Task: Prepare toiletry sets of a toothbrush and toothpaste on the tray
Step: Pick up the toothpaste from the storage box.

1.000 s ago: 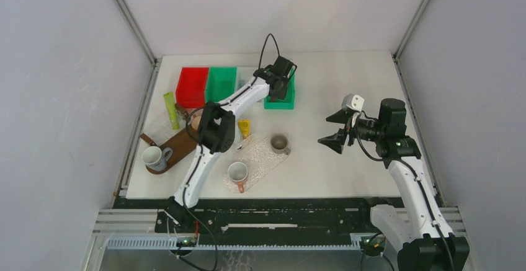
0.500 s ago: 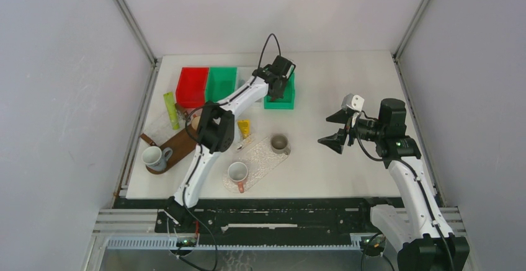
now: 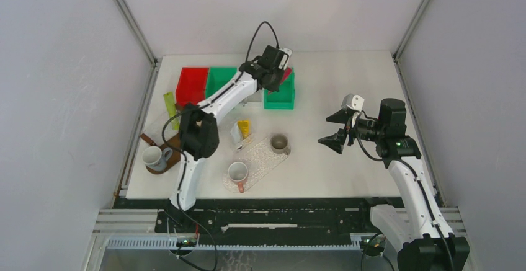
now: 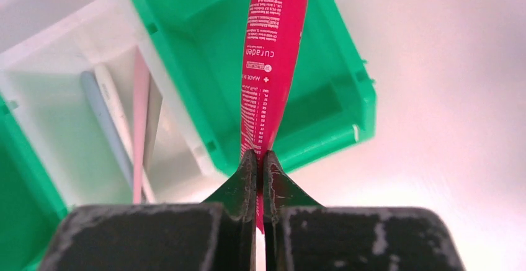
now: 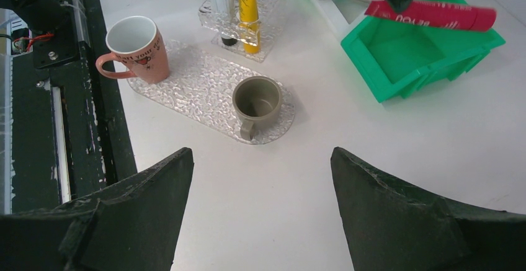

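A moment ago the left claw (image 4: 258, 162) was down in the green bin (image 4: 335, 97). Now it is pinched shut on the flat end of the red toothpaste tube (image 4: 273, 54) and has lifted it above the bin, by the table's far edge. I think the next set has its toothpaste.

Over the right side of the table, the right claw (image 5: 260, 159) hangs wide open, holding nothing. Past it, a pink mug (image 5: 133, 48) and a grey cup (image 5: 256, 102) sit on a long clear tray (image 5: 198, 91). Behind them, a small clear tray (image 5: 270, 23) holds a yellow tube (image 5: 247, 10). Toothbrushes (image 4: 140, 116) lie in the white bin (image 4: 49, 116). The cups could get bumped.
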Robot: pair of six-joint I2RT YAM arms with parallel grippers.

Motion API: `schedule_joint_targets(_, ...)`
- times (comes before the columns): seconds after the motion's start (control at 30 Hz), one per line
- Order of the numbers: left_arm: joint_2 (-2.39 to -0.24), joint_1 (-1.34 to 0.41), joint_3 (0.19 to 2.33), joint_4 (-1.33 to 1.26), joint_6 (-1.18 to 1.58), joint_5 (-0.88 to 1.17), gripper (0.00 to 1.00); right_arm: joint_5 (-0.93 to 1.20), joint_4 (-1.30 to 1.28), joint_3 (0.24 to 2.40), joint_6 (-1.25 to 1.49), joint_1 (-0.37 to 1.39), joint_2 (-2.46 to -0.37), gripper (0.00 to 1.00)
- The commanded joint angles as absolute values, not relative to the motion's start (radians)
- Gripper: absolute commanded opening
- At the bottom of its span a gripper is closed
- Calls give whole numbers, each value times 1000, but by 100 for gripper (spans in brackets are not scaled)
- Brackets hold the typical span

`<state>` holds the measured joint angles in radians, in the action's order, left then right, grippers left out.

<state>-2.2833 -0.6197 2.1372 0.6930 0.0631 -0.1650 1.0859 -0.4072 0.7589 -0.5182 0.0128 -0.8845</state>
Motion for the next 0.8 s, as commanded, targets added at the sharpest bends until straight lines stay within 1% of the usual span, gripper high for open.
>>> schedule_joint_targets(0.0, -2062, -624, 2009, 636, 43, -91, 0, 1109, -397, 776, -524, 10, -879, 89)
schedule_joint_targets(0.1, -1947, -624, 1883, 612, 67, -2, 0, 1136, -404, 776, -535, 10, -877, 89)
schedule_joint_targets(0.2, -1833, -626, 1765, 595, 98, 146, 0, 1186, -425, 776, -573, 13, -871, 89)
schedule_joint_targets(0.33, -1715, -631, 1637, 603, 137, 356, 0, 1257, -490, 776, -680, 18, -851, 89)
schedule_joint_targets(0.43, -1659, -644, 1557, 652, 162, 472, 0, 1303, -559, 776, -788, 21, -837, 89)
schedule_joint_targets(0.53, -1622, -675, 1502, 727, 151, 524, 0, 1335, -641, 775, -948, 27, -834, 90)
schedule_joint_targets(0.63, -1595, -724, 1474, 786, 127, 530, 0, 1351, -671, 768, -1007, 32, -839, 90)
schedule_joint_targets(0.77, -1595, -807, 1491, 854, 98, 517, 0, 1368, -714, 759, -1081, 49, -850, 91)
